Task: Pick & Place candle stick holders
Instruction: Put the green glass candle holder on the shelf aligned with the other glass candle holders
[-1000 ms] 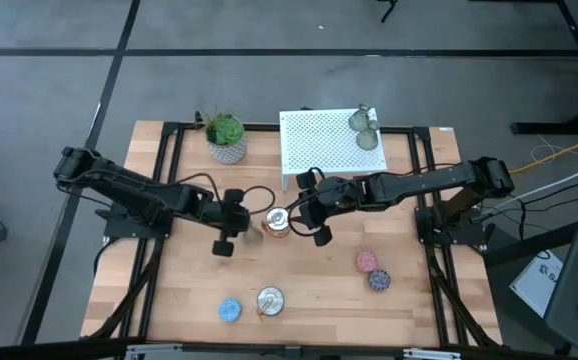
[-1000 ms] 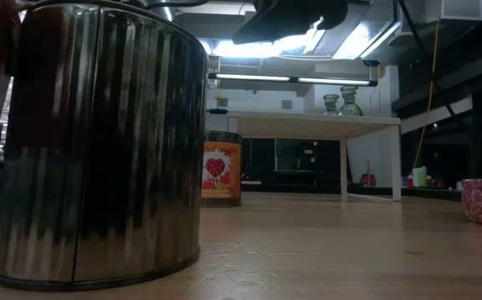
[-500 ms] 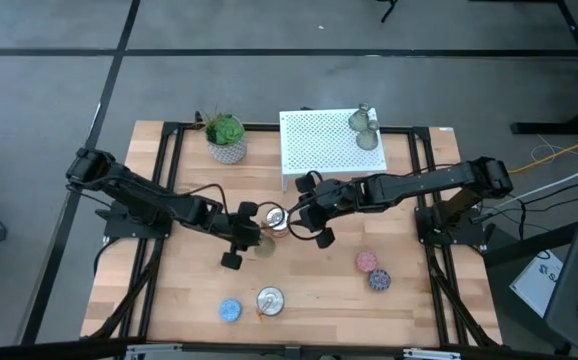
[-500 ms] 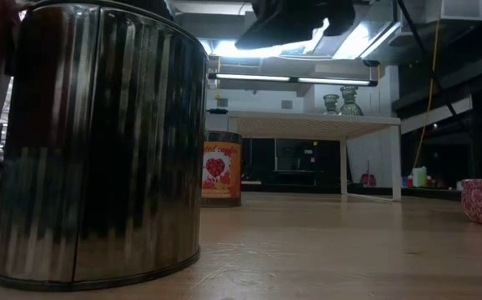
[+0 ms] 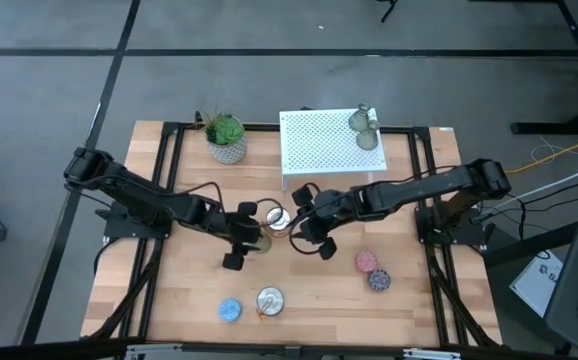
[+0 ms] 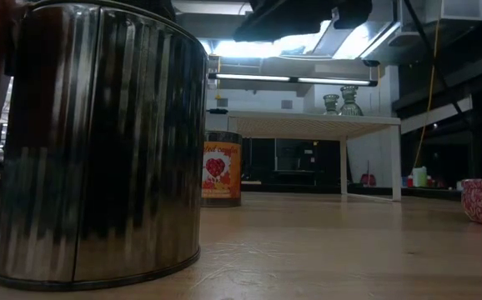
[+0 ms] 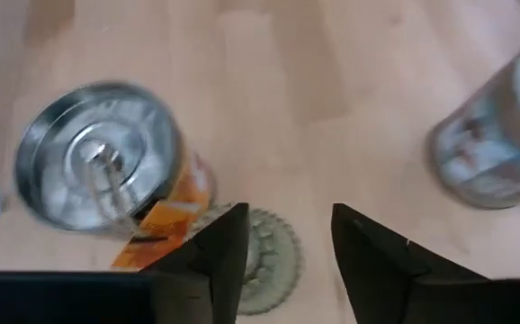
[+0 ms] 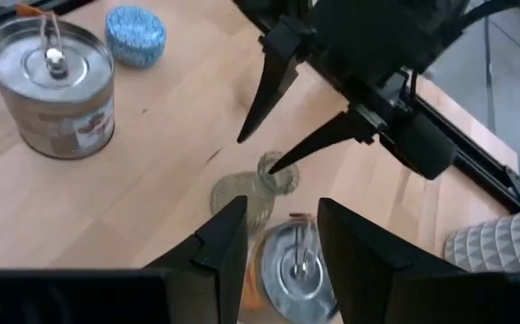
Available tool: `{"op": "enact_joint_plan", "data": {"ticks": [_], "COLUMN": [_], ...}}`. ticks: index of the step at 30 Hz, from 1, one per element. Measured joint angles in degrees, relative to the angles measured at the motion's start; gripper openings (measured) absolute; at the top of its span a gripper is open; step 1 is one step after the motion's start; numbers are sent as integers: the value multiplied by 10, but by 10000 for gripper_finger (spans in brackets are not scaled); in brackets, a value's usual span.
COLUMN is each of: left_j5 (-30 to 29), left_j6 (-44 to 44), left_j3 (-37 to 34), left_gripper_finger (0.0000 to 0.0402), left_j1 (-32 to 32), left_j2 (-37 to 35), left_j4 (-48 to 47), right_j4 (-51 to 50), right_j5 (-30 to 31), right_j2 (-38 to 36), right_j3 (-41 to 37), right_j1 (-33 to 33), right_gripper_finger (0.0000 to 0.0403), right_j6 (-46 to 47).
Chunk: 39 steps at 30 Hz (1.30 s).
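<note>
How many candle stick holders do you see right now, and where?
3. Two candle stick holders stand on the white perforated shelf, at its back right corner. The third is on the table beside the orange can, near the open fingers of the left pincer.

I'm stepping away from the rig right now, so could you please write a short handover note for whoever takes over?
Left end effector: open, hovering near the third candle stick holder, which stands on the table beside the orange tin; not yet gripped.
Right end effector: open, empty, hovering just across the tin from the left.
Two candle stick holders stand on the white perforated shelf.
Done: apparently two placed.
Right: grip the third holder, lift it clear of the tin, set it on the shelf.
</note>
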Motion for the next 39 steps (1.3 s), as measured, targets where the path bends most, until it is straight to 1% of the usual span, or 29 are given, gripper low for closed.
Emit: {"op": "enact_joint_plan", "data": {"ticks": [2, 5, 9, 11, 15, 18, 21, 23, 25, 27, 30, 32, 34, 39], "left_j5": [20, 20, -19, -43, -87, -133, -171, -183, -186, -183, -155, -133, -124, -131], "left_j6": [-1, 0, 0, 1, 8, -2, -23, -41, -64, -90, -117, -119, -121, -121], "left_j3": [0, 1, 1, -6, -59, -118, -181, -218, -248, -270, -295, -304, -310, -310], "left_gripper_finger": [160, 158, 148, 143, 136, 132, 132, 132, 132, 132, 132, 132, 132, 132], "left_j1": [0, 0, 0, 0, 0, 0, 0, 0, 0, 0, 0, 0, 0, 0], "left_j2": [-22, -67, -129, -159, -219, -261, -294, -313, -327, -336, -338, -332, -326, -293], "left_j4": [-3, -15, -70, -73, -20, 57, 141, 180, 205, 206, 205, 207, 203, 207], "right_j4": [16, 24, 11, -2, -29, -41, -36, -32, -34, -27, -14, -8, 3, 17], "right_j5": [0, 0, 6, 6, 6, 7, 6, 2, 1, 0, -7, -9, -9, -11], "right_j2": [9, 28, 70, 94, 135, 160, 177, 187, 196, 206, 219, 227, 232, 232], "right_j3": [0, 7, 54, 82, 133, 157, 164, 164, 164, 164, 164, 164, 164, 164], "right_j1": [2, 3, 3, 3, 3, 3, 3, 3, 3, 3, 3, 2, 1, -8], "right_gripper_finger": [140, 140, 140, 140, 140, 140, 140, 140, 140, 140, 140, 140, 140, 140], "right_j6": [0, 0, 0, 0, 0, 0, 1, 1, 1, 1, -2, -4, -5, -10]}}
